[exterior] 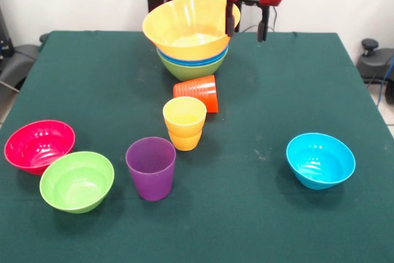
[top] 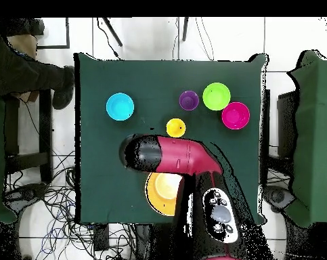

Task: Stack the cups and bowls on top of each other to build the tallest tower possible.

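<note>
The tower (exterior: 191, 41) stands at the table's far side: a green bowl lowest, blue rims above it, and a wide orange-yellow bowl (exterior: 184, 26) tilted on top. My gripper (exterior: 246, 35) hangs open and empty at the tower's right. One of its fingers (exterior: 229, 26) overlaps the orange-yellow bowl's right rim; I cannot tell whether it touches. The ribbed orange-red cup (exterior: 198, 92) lies on its side in front of the tower. The yellow cup (exterior: 184, 122) and the purple cup (exterior: 151, 167) stand upright nearer the camera. In the overhead view my arm (top: 179, 159) hides the gripper and part of the orange-yellow bowl (top: 162, 191).
A pink-red bowl (exterior: 39, 145) and a small green bowl (exterior: 77, 180) sit side by side at front left, touching or nearly so. A light-blue bowl (exterior: 320, 159) sits alone at front right. A person (top: 24, 68) sits at the overhead view's left edge.
</note>
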{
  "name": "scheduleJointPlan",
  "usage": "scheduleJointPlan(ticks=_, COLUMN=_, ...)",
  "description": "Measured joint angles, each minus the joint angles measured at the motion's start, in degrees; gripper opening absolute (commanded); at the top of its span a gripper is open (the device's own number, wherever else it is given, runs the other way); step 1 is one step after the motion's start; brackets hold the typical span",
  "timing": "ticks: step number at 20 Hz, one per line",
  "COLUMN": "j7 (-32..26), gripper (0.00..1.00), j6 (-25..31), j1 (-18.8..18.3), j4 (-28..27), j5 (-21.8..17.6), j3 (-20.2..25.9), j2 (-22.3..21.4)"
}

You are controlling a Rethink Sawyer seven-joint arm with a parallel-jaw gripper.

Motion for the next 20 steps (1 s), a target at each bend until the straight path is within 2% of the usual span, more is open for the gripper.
scheduleJointPlan(ticks=12, j7=0.00, gripper=1.00, j6=0.00, j1=-0.56, j4=-3.08, j5=-1.00, j3=1.61, j2=4.21)
scheduleJointPlan(ticks=20, j7=0.00, gripper=1.00, j6=-0.01, j1=-4.34, j4=-6.68, j5=-4.61, j3=3.18, j2=9.86)
